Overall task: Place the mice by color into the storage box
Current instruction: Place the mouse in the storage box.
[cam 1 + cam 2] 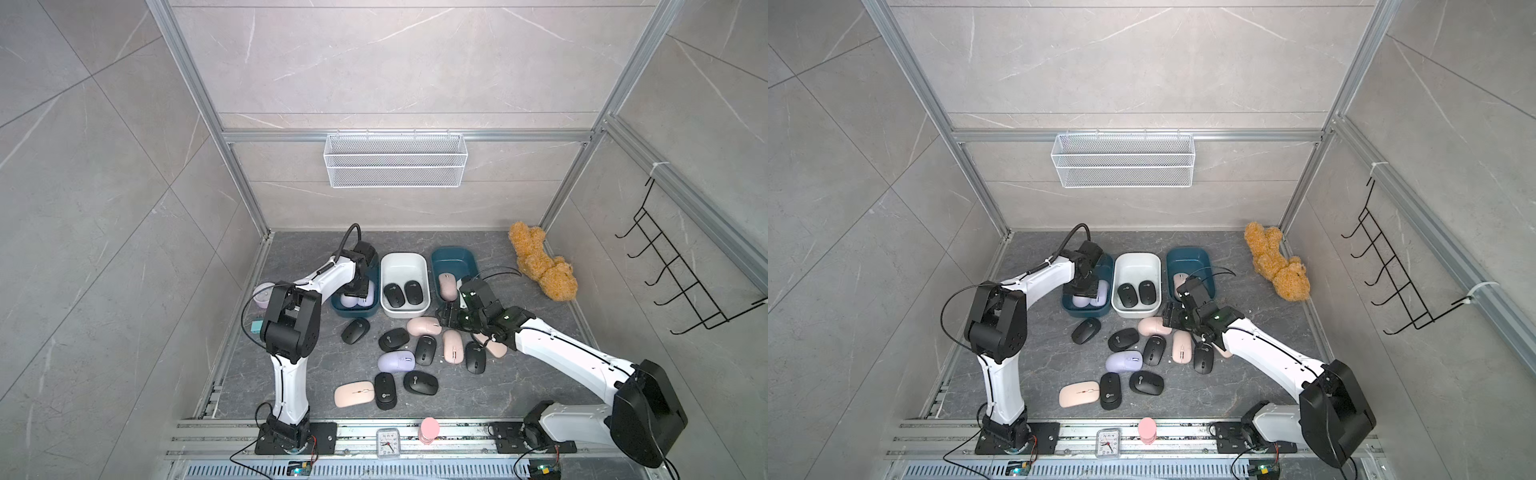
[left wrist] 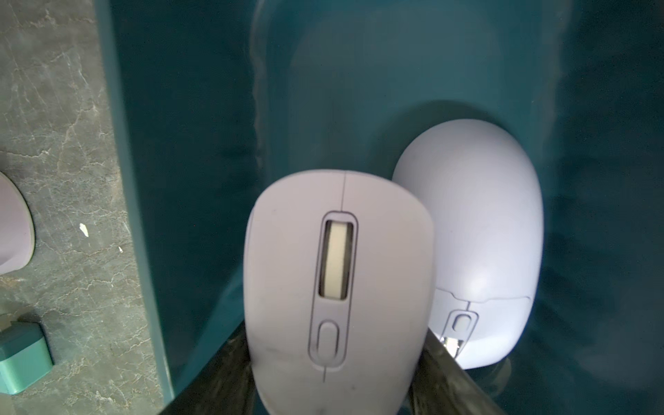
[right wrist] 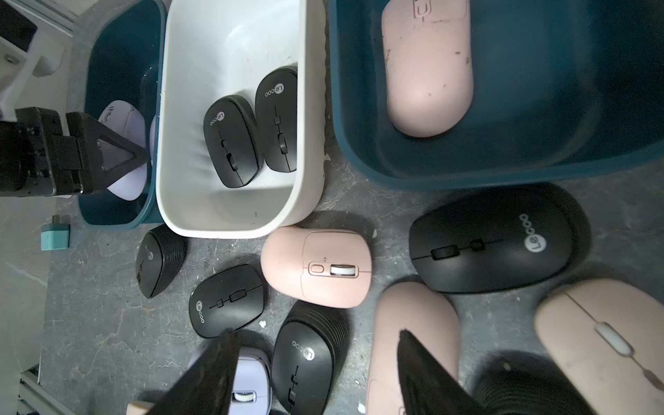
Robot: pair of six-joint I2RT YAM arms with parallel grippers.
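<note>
Three boxes stand in a row at the back. In the left teal box (image 1: 345, 311) my left gripper (image 1: 359, 291) (image 2: 337, 359) is opening around a lilac mouse (image 2: 337, 287), beside another lilac mouse (image 2: 485, 215). The white box (image 1: 405, 258) holds two black mice (image 1: 394, 295). A single pink mouse (image 1: 448, 286) lies in the right teal box (image 1: 453, 253). My right gripper (image 1: 446, 316) (image 3: 316, 334) hangs open over the loose pile, above a black mouse (image 3: 309, 359) and a pink mouse (image 3: 413, 316). Several black mice, pink mice and a lilac mouse (image 1: 397, 360) lie on the table.
A brown teddy bear (image 1: 540, 266) lies at the back right. A round pale object (image 1: 264, 293) and a small teal block (image 1: 255, 325) sit left of the boxes. On the front rail stand a clock (image 1: 387, 442) and a pink cylinder (image 1: 430, 430).
</note>
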